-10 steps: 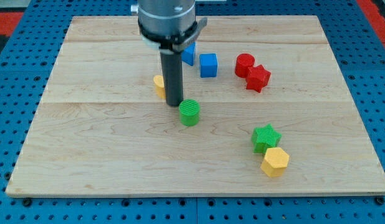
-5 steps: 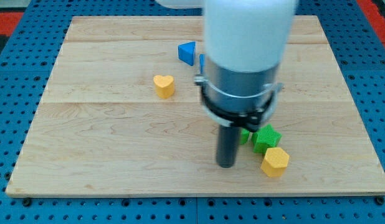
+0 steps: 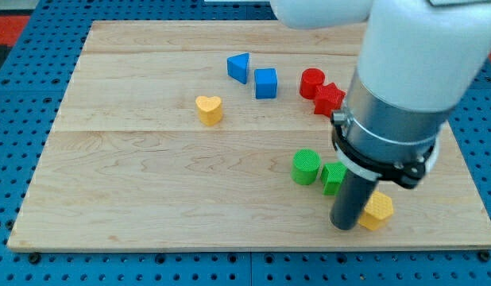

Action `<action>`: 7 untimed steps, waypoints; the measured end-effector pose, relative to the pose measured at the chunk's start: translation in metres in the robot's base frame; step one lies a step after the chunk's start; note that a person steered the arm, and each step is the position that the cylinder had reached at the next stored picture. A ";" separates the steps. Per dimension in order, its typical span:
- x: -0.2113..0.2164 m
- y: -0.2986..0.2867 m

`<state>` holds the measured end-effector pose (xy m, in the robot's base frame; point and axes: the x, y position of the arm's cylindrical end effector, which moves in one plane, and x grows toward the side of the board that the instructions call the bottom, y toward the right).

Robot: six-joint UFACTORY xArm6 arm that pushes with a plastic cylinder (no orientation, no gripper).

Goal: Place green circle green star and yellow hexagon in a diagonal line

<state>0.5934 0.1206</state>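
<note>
The green circle sits right of the board's middle. The green star lies just to its right, touching or nearly touching it, and is partly hidden by the rod. The yellow hexagon lies lower right of the star, mostly clear of the rod. My tip rests on the board just left of the yellow hexagon and below the green star, touching or nearly touching the hexagon.
A yellow heart lies left of centre. A blue triangle and blue cube sit near the view's top. A red cylinder and red star lie to their right. The arm's body covers the board's right side.
The green circle has been pushed from the board's middle down-right to beside the green star. The rod moved right; the yellow hexagon shifted right and down a little.
</note>
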 end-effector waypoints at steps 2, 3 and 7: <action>-0.007 0.031; -0.008 -0.013; -0.093 -0.075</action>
